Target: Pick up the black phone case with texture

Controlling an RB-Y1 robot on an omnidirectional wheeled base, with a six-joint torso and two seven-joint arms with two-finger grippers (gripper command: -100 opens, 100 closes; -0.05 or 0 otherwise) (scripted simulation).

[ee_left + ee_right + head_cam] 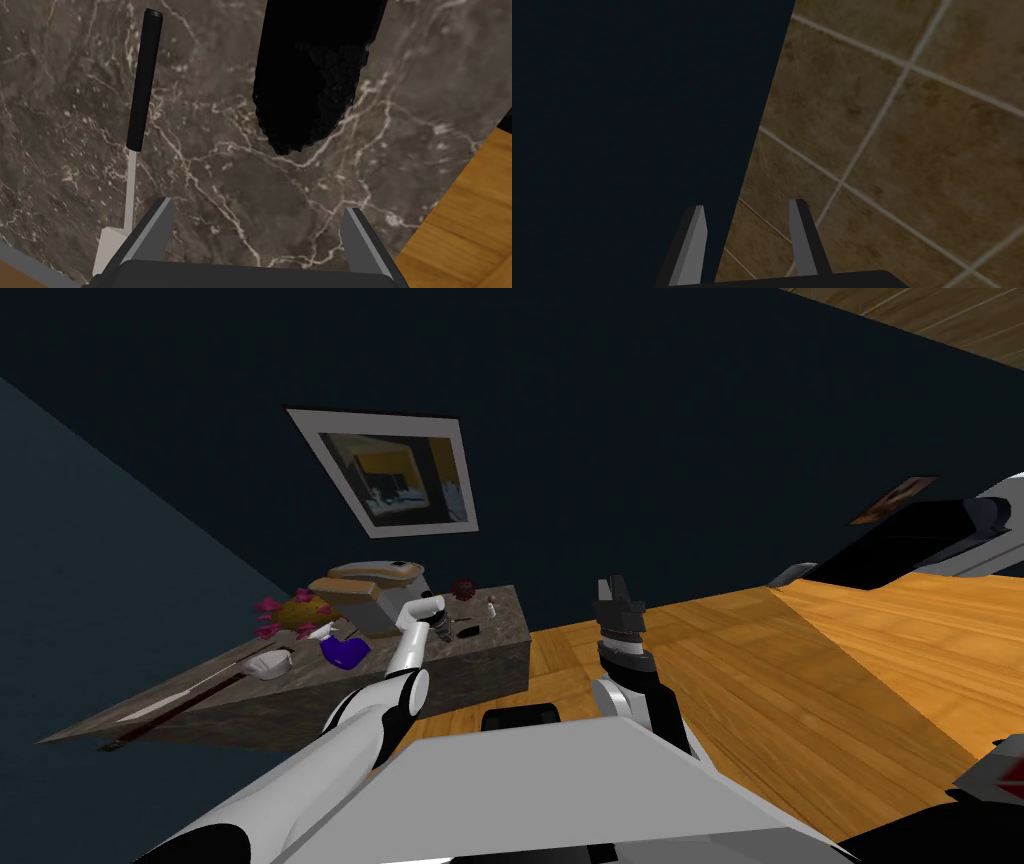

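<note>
Item 1, our left gripper [260, 230]: fingers spread wide and holding nothing, poised over a dark marble counter [210, 165] veined in white.

Item 2, black phone case [310, 75]: rough, pebbled surface, lying flat on the counter. It sits ahead of our fingertips and clear of them, not between the fingers. It is off the gripper's centre line, toward the finger nearer the counter's edge and the wooden floor [465, 220].

Item 3, black-handled utensil [142, 85]: lies on the counter ahead of the other finger, apart from the case. Its pale blade end runs just beside that finger.

Item 4, our right gripper [747, 235]: raised away from the counter, fingers parted by a narrower gap, nothing between them.
</note>
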